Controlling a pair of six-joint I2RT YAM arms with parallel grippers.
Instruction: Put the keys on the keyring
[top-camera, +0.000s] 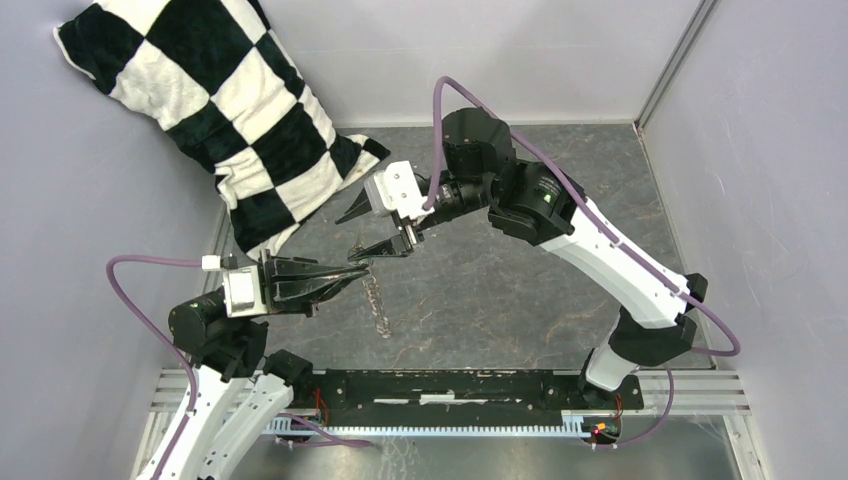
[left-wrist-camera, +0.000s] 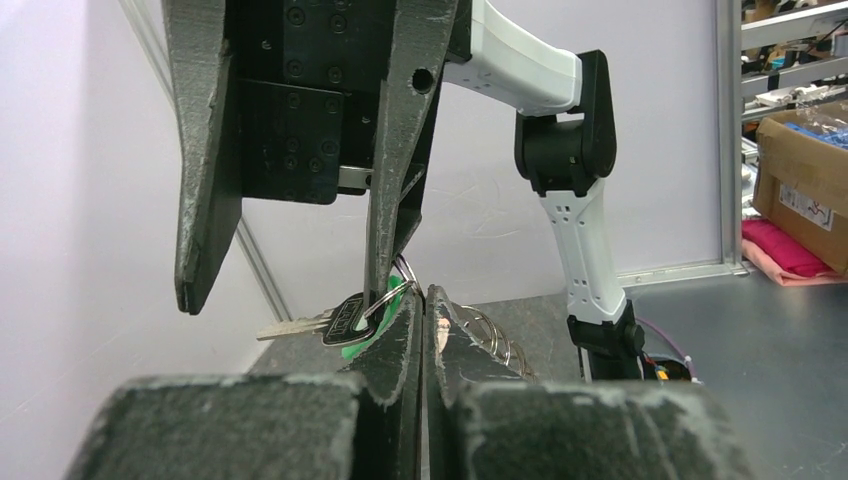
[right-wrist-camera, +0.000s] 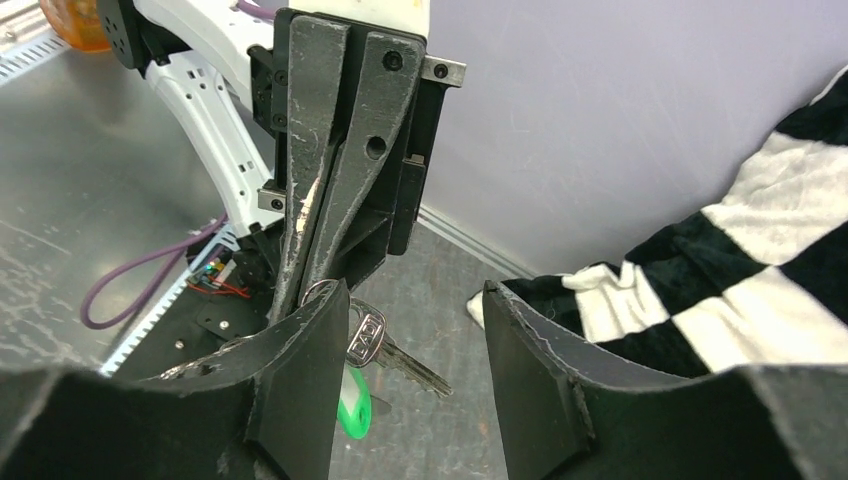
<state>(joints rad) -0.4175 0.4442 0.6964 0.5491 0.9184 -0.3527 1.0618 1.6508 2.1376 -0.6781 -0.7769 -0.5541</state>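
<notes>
My left gripper (left-wrist-camera: 427, 297) is shut on the keyring (left-wrist-camera: 492, 336), whose silvery loops hang down beside its tips (top-camera: 378, 303). A silver key (left-wrist-camera: 318, 321) with a dark head and a green tag (left-wrist-camera: 358, 347) hangs at those tips, a thin ring wire through its head. My right gripper (right-wrist-camera: 415, 300) stands open around it. Its left finger (right-wrist-camera: 300, 380) rests against the key (right-wrist-camera: 385, 347) and tag (right-wrist-camera: 353, 412); its right finger (right-wrist-camera: 540, 380) stands well apart. From above, the right gripper (top-camera: 348, 240) meets the left gripper (top-camera: 360, 266) over the middle of the table.
A black-and-white checked cushion (top-camera: 215, 110) leans in the back left corner and reaches close to the right gripper (right-wrist-camera: 730, 260). Grey walls close off the left, back and right sides. The dark stone-patterned tabletop (top-camera: 500, 290) lies under both arms.
</notes>
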